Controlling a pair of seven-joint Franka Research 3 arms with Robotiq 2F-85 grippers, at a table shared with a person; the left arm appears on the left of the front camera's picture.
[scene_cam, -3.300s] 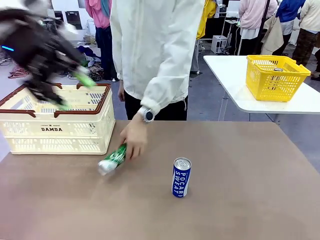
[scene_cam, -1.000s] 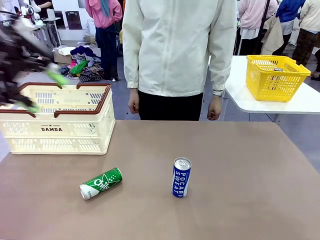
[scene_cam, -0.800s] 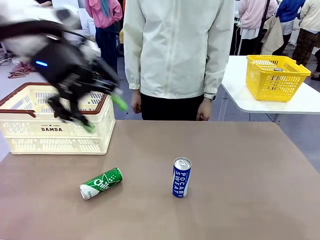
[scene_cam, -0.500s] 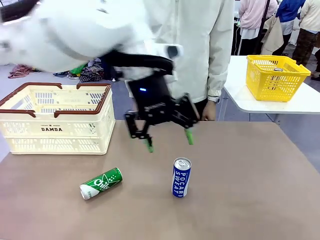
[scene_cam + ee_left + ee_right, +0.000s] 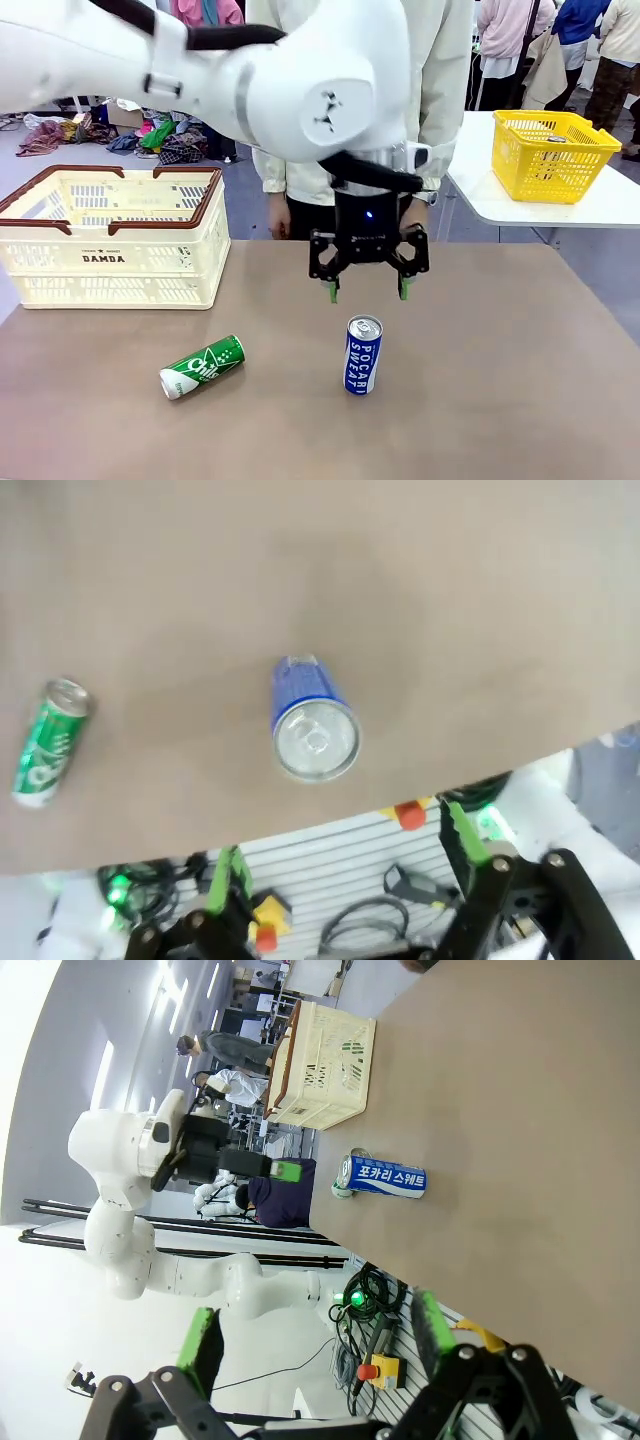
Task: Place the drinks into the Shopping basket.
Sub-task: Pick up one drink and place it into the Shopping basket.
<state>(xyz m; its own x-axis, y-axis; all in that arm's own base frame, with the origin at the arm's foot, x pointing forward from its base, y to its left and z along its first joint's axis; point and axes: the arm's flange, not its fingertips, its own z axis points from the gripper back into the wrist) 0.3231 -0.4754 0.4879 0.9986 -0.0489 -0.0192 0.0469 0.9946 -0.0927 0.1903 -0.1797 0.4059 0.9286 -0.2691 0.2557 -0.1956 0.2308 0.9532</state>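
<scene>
While hanging above blue can (image 5: 363, 355), left gripper (image 5: 366, 292): wide, empty; lower straight, centre, close mid-body.
blue can: upright, middle of table (image 5: 520, 400).
green can (image 5: 202, 367): lying toward near-left corner.
basket (image 5: 110, 262): far-left corner.
right gripper (image 5: 315, 1345): wide, empty.

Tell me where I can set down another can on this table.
Widest bare stretch of table: right of the blue can, out to the right edge. The gap between it and the green can is also bare. Crowded: the far left corner, filled by the Shopping basket, and over the blue can, where the open left gripper hangs.
</scene>
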